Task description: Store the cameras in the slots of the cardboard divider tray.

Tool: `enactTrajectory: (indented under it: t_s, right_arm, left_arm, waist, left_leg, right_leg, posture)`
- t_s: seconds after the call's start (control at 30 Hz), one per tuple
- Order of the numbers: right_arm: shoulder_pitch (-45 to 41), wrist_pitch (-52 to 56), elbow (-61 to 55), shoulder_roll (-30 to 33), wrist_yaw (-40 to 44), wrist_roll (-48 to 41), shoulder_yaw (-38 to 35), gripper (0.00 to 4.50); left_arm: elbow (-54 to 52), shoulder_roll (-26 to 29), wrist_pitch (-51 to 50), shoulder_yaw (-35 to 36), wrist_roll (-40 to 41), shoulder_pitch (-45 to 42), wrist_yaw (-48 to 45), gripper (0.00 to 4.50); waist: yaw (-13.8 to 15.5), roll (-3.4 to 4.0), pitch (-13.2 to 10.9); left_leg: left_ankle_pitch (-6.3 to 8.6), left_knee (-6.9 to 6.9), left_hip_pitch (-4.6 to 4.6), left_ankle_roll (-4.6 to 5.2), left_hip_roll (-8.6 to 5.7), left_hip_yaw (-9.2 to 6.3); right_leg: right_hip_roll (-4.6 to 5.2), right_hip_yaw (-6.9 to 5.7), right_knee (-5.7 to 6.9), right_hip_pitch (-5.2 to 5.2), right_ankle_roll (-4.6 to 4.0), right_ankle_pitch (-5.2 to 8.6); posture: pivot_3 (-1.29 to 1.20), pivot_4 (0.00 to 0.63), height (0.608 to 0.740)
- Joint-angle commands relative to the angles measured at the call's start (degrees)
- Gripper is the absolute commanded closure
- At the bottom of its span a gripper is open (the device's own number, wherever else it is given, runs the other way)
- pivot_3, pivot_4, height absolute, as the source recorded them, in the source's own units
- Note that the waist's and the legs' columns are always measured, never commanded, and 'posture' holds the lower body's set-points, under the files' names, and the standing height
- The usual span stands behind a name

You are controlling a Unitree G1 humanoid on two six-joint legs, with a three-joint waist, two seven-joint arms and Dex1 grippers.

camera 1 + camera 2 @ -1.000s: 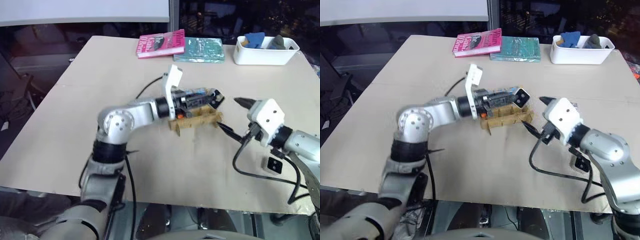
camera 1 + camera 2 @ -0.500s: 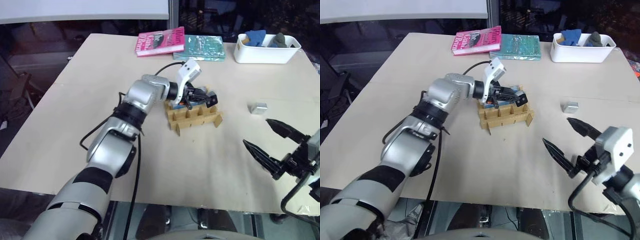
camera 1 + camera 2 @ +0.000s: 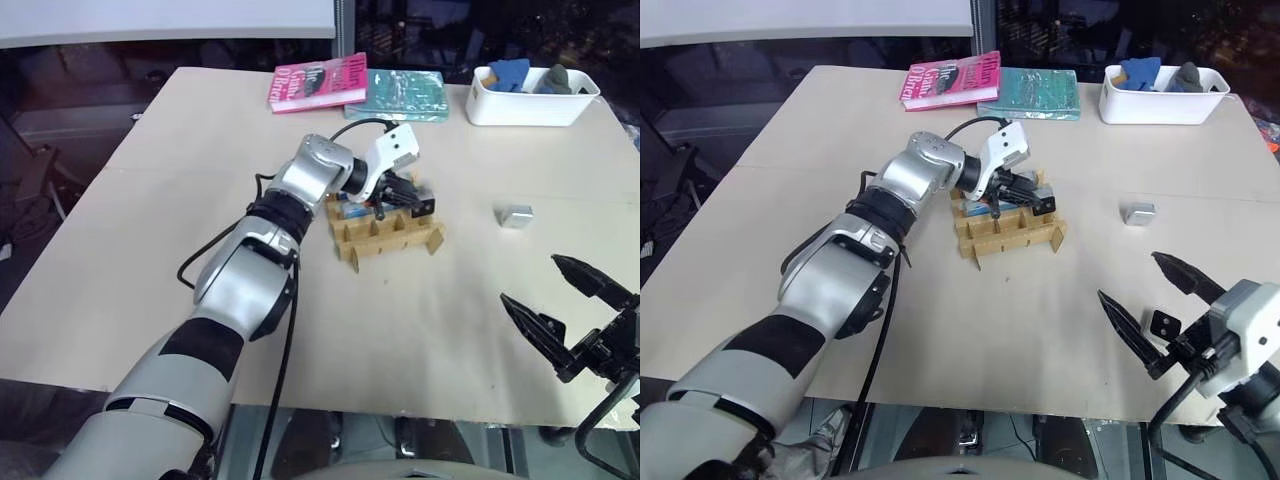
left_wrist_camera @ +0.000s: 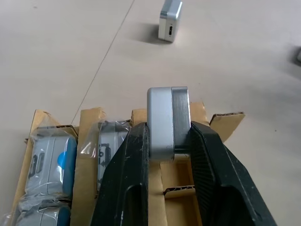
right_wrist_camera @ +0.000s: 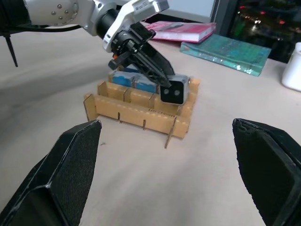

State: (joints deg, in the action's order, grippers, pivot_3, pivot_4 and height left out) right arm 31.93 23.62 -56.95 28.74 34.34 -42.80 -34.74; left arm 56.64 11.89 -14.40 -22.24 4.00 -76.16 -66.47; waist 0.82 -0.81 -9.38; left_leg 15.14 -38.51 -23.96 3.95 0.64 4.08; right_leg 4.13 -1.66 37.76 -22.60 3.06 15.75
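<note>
My left gripper (image 4: 169,141) has its jaws clamped on a camera (image 4: 168,120) over the tray (image 5: 141,113); my right gripper (image 3: 570,310) hangs with jaws spread.

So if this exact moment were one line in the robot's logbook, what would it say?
left gripper: shut on camera, over cardboard divider tray | right gripper: open, empty, apart | loose camera: on table

Tan cardboard tray (image 3: 385,236), silver camera (image 4: 168,121) with black face, pink book (image 3: 318,83), teal book (image 3: 398,96), white bin (image 3: 530,106)
</note>
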Motion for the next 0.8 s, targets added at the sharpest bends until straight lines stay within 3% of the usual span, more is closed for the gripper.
enactTrajectory:
  t_s: [0.03, 0.57, 0.6, 0.8]
  right_arm:
    - [0.96, -2.26, -1.82, -0.16, -1.0, 0.21, -0.54, 0.05]
    - [0.64, -2.97, -0.53, 1.83, -1.53, 0.68, 0.17, 0.05]
    - [0.74, -2.94, -0.61, 1.89, -1.54, 0.6, 0.05, 0.0]
    - [1.38, -2.52, -0.71, 2.3, -1.64, 0.25, -0.45, 0.0]
  left_arm:
    - [-0.4, 0.04, -0.44, 1.58, -1.52, -1.09, -1.76, 3.85]
    - [1.27, -1.6, -1.64, 3.03, -5.58, -0.9, -1.33, 3.85]
    - [1.49, -1.78, -1.38, 3.23, -5.94, -1.1, -0.7, 2.82]
    - [0.91, -1.93, -3.63, 6.3, -4.99, -1.96, 0.16, 0.23]
  waist:
    - [0.0, 0.0, 0.0]
    - [0.09, -0.01, 0.02]
    - [0.09, -0.01, 0.02]
    - [0.01, -0.01, 0.02]
  left_leg:
    - [0.0, -0.01, 0.0, 0.0, 0.0, 0.0]
    - [0.02, -0.18, -0.01, 0.03, 0.0, -0.01]
    - [0.03, -0.22, -0.01, 0.04, 0.0, -0.01]
    - [0.07, -0.4, -0.06, 0.12, 0.02, -0.02]
  right_leg:
    - [0.0, 0.0, 0.0, 0.0, 0.0, 0.0]
    - [0.01, -0.01, 0.15, 0.02, 0.01, 0.01]
    - [0.01, -0.01, 0.17, 0.02, 0.01, 0.01]
    - [0.0, -0.01, 0.24, 0.02, 0.02, 0.0]
  posture:
    - [0.0, 0.15, 0.74]
    - [0.0, 0.15, 0.74]
    - [0.0, 0.15, 0.74]
    - [0.0, 0.15, 0.74]
